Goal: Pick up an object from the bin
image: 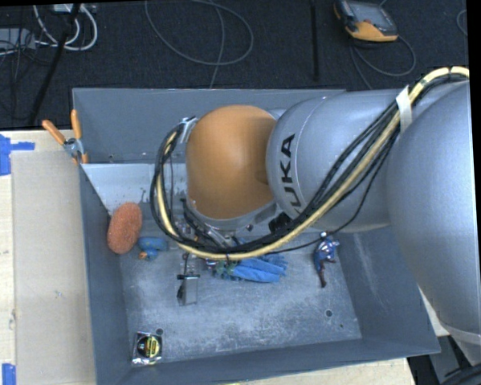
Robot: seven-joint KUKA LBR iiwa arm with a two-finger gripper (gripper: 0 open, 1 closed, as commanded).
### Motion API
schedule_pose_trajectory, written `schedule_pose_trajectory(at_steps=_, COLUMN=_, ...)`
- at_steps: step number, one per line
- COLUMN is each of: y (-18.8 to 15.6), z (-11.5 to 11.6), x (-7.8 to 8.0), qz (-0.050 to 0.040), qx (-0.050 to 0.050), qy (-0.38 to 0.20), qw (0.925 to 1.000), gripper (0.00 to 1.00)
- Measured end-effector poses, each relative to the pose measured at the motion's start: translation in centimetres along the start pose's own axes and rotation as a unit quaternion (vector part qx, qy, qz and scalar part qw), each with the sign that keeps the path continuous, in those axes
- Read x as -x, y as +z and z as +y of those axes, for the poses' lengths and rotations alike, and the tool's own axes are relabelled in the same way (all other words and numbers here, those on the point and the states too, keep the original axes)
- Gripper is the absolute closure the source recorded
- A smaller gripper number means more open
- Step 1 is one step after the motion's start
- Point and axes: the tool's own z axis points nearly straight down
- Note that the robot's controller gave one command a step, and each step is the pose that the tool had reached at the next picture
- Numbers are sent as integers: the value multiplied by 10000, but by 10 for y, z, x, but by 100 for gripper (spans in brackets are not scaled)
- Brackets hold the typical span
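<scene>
Camera view: my pincer (189, 280) sits beside a crumpled blue thing (256, 269); spread or pressed together, I cannot tell. I think it is soft and light, so I would pinch a fold.

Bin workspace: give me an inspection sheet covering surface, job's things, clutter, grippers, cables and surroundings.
Surface: grey metal bin, floor scuffed.
Job's things: crumpled blue item mid-floor, nearest the gripper.
Clutter: orange-brown sponge at left wall; small blue piece beside it; tape measure front left; blue-handled tool right.
Grippers: gripper low over the floor, left of the crumpled blue item.
Cables: yellow and black cables along the arm.
Surroundings: loose cables behind the bin.
</scene>
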Motion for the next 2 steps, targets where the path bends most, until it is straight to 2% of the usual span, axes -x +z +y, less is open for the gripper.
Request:
schedule_pose_trajectory(at_steps=1, y=-5, z=-1, x=2, qz=-36, qx=7, qy=20, qw=10000, gripper=0)
schedule_pose_trajectory(at_steps=2, y=27, z=-24, x=38, qz=-74, qx=25, qy=240, qw=9997, gripper=0)
